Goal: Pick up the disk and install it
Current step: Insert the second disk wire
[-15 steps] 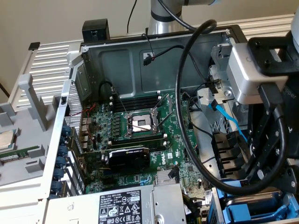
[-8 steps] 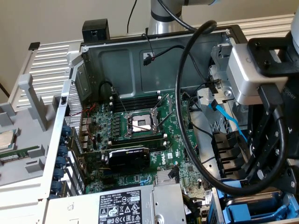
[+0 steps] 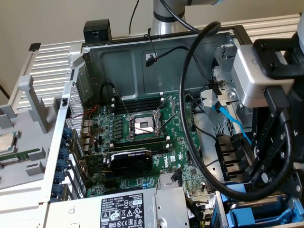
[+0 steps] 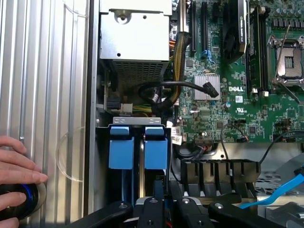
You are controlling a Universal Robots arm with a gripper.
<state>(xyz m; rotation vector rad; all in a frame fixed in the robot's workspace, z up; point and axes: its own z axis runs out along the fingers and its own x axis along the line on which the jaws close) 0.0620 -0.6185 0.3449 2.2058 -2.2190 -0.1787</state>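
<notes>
Now your gripper (image 4: 159, 202) has its jaws clamped on the disk (image 4: 137, 147), just beside the motherboard (image 4: 237, 95).

Green motherboard (image 3: 142, 137) beside grey power supply (image 3: 123, 209).

lab bench: open pc case (image 3: 156, 52)

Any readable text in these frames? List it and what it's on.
"DELL": motherboard, white print beside the silver heatsink.
Power supply label: certification marks and small print, too small to read.
Graphics card: a small green logo, unreadable.
Other board markings: too small.
</notes>
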